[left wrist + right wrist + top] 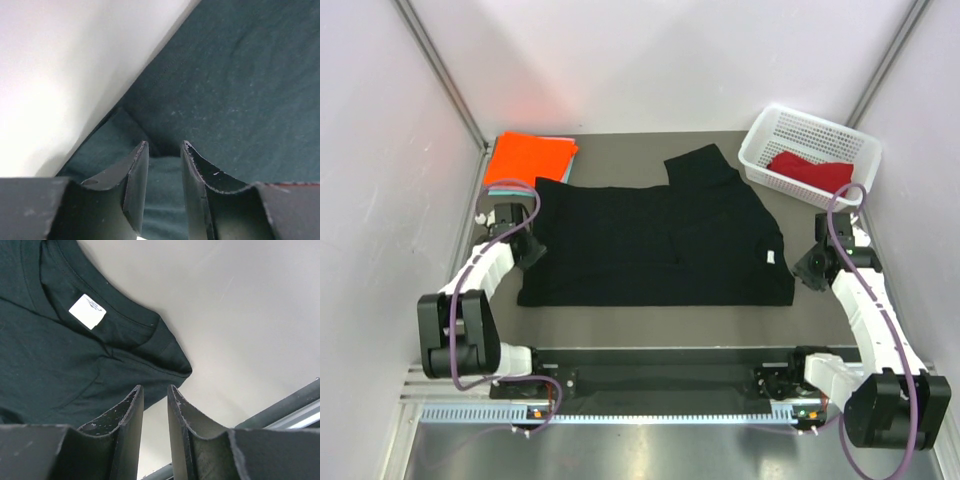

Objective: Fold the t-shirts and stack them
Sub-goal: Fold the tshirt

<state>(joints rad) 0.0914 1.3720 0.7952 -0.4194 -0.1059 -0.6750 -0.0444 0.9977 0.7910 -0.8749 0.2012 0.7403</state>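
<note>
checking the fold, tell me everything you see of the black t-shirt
The black t-shirt is soft cloth, flat on the table, collar to the right, hem to the left. A white label shows inside the collar. One sleeve sticks out toward the far side. The left gripper is at its hem, the right gripper just off its collar end, both open and empty.

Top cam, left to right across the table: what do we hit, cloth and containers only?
orange t-shirt → black t-shirt → white basket, with the red t-shirt inside it
</note>
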